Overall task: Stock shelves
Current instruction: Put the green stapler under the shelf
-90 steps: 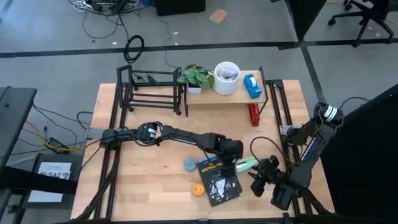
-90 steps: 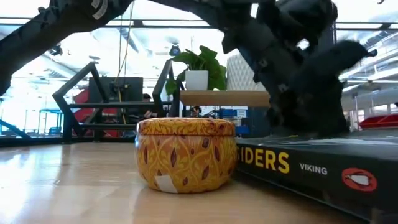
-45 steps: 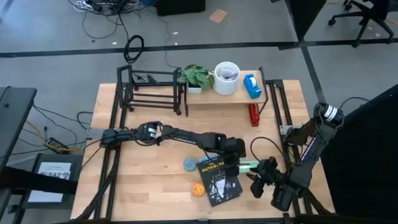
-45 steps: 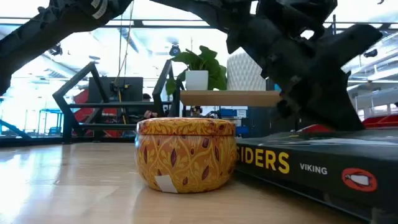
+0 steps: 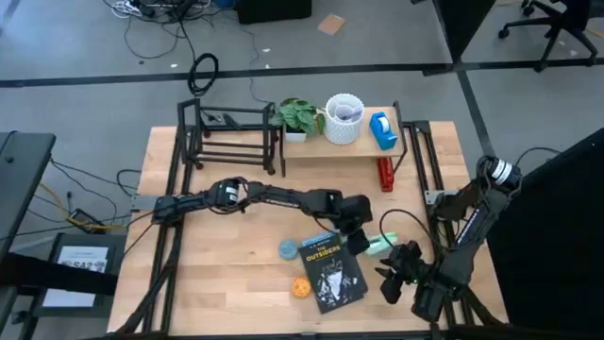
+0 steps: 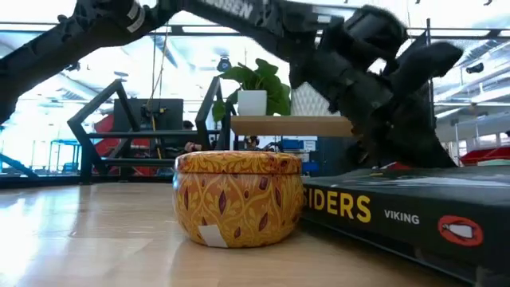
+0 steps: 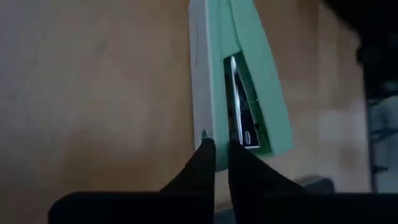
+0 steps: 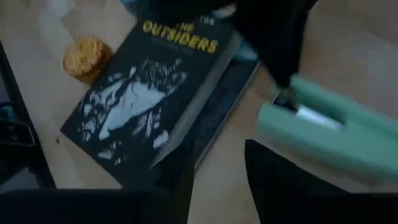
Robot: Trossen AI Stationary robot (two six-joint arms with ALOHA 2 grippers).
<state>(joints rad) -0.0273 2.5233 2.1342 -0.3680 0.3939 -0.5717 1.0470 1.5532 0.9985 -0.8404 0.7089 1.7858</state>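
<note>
A mint-green stapler (image 5: 380,246) lies on the tabletop just right of a black book (image 5: 332,274). My left gripper (image 5: 360,233) reaches it from the left, fingers closed on its near end. My right gripper (image 5: 396,271) stands open just near-right of the stapler, touching nothing. The shelves stand at the far edge. One is a wooden plank stand (image 5: 316,144) bearing a plant, a white vase and a blue tape dispenser. The other is a black rod rack (image 5: 231,137) to its left. My left gripper pinches the stapler's end (image 7: 221,140) between its two fingertips (image 7: 205,152). The fingers run along the stapler's length, slanting down from the table's left. The stapler lies on its side, its metal magazine (image 7: 239,106) showing. Whether it is clear of the table, I cannot tell.
A yellow patterned tin (image 5: 300,287) sits by the book's near left corner, and a small blue round thing (image 5: 288,248) lies at its left. A red object (image 5: 385,175) lies below the plank stand. Bare tabletop (image 5: 217,274) spreads at the near left.
My left gripper has gone a little toward the far and right edges and has turned at the wrist, its arm swinging farther back. The stapler has shifted a little with the gripper.
</note>
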